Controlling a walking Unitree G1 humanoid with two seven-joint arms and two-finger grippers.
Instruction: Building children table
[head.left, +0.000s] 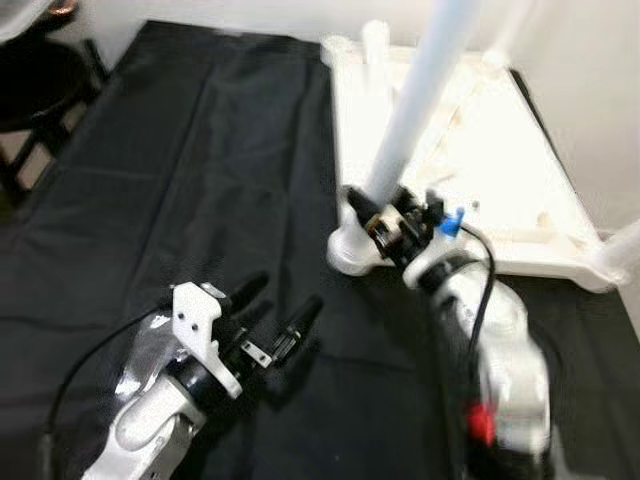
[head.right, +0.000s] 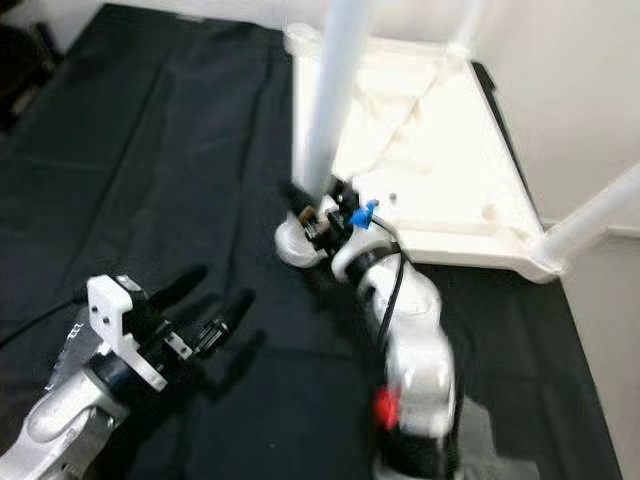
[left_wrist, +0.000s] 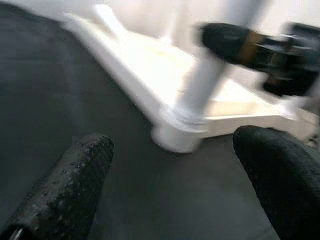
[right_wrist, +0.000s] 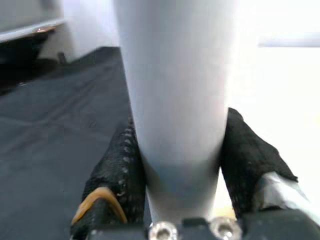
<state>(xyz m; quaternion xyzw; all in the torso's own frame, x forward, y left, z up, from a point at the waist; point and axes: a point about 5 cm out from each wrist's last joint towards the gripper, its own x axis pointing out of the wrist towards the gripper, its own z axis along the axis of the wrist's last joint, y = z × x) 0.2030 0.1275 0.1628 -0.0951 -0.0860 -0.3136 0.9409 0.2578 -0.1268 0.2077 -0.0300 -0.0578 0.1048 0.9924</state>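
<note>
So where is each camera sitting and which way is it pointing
Left eye: head, looking down at the upturned white table on a black cloth; both arms show.
Right eye: same scene, shifted slightly.
Left wrist: along the open left hand toward the table's near corner.
Right wrist: along the right hand, shut on the table leg.
Shared: all four show that leg.

Bright, washed-out whites, soft motion blur, perhaps overhead light.
</note>
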